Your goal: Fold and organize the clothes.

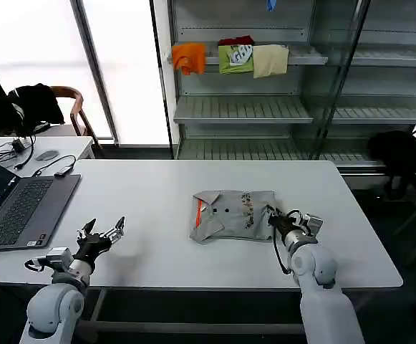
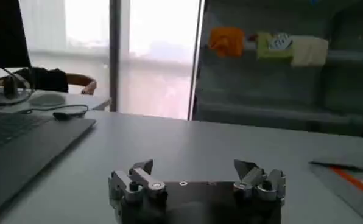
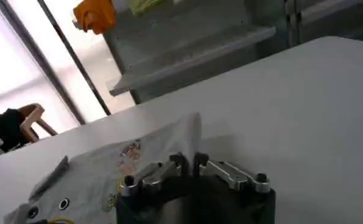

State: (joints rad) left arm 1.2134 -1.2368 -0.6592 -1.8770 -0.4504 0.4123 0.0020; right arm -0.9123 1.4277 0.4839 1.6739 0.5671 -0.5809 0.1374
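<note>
Risk: right claw, pinched together on the shirt edge, could drag the fold apart; left claw waits, fingers apart, over the worktop.

This looks like a lab or office: a white table, a laptop, metal shelves and big windows.

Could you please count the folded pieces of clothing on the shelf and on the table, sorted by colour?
Orange folded piece on the shelf: 1
Green folded piece on the shelf: 1
Beige folded piece on the shelf: 1
Light grey folded shirts on the white table: 1 bundle
Dark red folded piece on the shelf: 1
Total: 5
</note>
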